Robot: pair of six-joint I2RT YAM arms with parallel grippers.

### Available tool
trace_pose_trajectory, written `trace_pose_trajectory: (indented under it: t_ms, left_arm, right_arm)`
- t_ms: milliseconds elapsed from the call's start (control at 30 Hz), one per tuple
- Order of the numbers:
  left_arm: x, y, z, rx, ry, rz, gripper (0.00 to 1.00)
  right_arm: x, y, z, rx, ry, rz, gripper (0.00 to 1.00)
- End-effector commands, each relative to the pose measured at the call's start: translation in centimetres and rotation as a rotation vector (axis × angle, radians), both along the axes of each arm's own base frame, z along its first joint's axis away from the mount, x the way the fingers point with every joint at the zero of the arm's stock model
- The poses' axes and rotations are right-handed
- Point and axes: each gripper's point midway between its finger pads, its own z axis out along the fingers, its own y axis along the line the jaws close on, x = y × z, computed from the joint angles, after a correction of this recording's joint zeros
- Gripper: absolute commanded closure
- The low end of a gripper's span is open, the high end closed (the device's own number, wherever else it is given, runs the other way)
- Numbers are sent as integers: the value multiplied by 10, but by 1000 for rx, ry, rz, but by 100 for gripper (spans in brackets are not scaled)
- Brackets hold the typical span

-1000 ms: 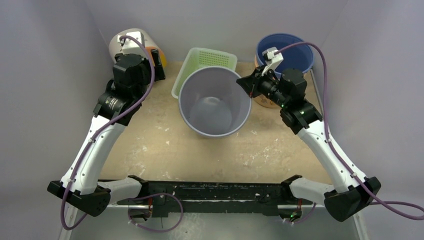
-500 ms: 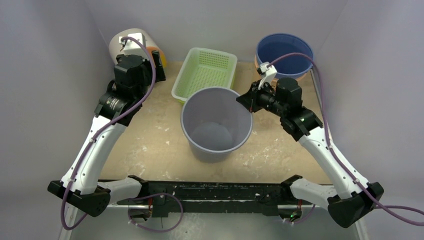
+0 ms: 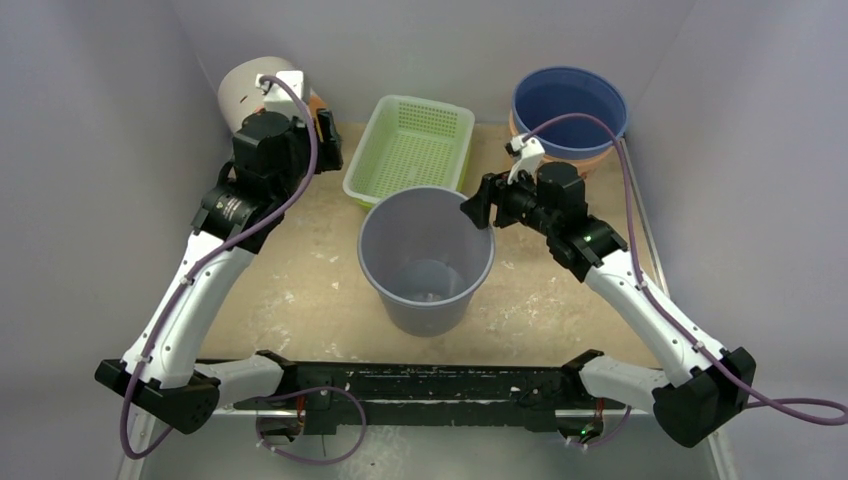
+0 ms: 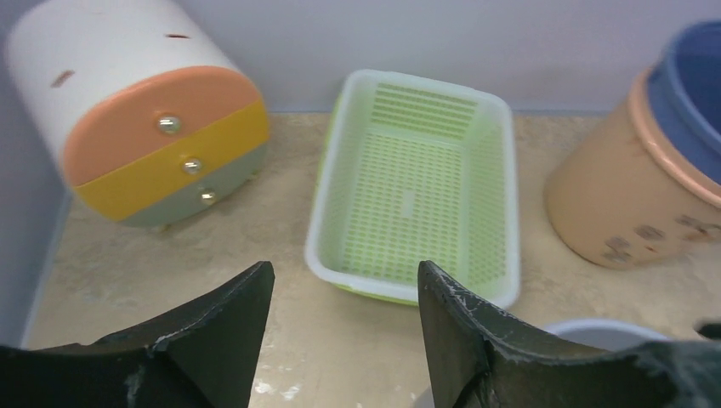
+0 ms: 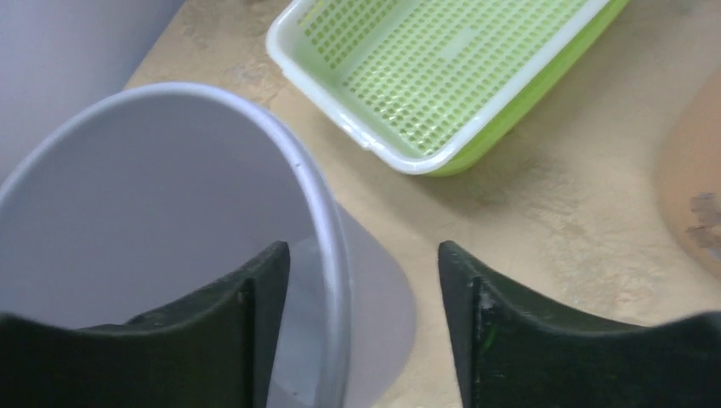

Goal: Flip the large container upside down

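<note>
The large container, a pale grey bucket, stands upright in the middle of the table with its mouth facing up. My right gripper is open at the bucket's right rim. In the right wrist view the rim passes between the right gripper's fingers, one inside the bucket and one outside, with gaps on both sides. My left gripper hovers open at the back left. In its wrist view the left gripper holds nothing and bare table and a corner of the green basket lie between its fingers.
A green perforated basket lies behind the bucket. A blue tub nested in a peach container stands at the back right. A white drum-shaped drawer unit with orange and yellow fronts lies at the back left. Walls close in on three sides.
The bucket has come toward the near side and now rests upright on the table. My right gripper, shut on the rim before, has opened. The left arm has barely shifted.
</note>
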Motion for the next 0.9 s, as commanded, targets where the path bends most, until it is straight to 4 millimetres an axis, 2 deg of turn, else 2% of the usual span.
trace_pose_trajectory:
  t_ms: [0,33,200,367,467,633,700,867]
  left_arm:
    - [-18,-56,31,-81,-87,-276,42]
    - [-24,-69,34,-107,-92,-339,42]
    - [-58,-131,39,-211,-105,-640,45]
    - [-92,-189,17,-187,-70,-816,46]
    - [-107,-218,-4,-134,-32,-859,46]
    - [-128,-255,-25,-122,0,-923,43]
    - [-132,-267,-39,-79,16,-915,44]
    - [-122,-277,-71,-7,84,-838,43]
  right_arm:
    - [21,-16,45,25,-152,-130,4]
    - [20,-16,49,52,-156,-138,1]
    - [47,-44,73,43,-215,-349,0]
    - [80,-83,82,17,-216,-537,0]
    - [95,-106,102,71,-251,-562,0]
    - [108,-142,133,29,-327,-669,0]
    - [114,-149,136,7,-332,-678,0]
    - [121,-155,124,-7,-306,-665,0]
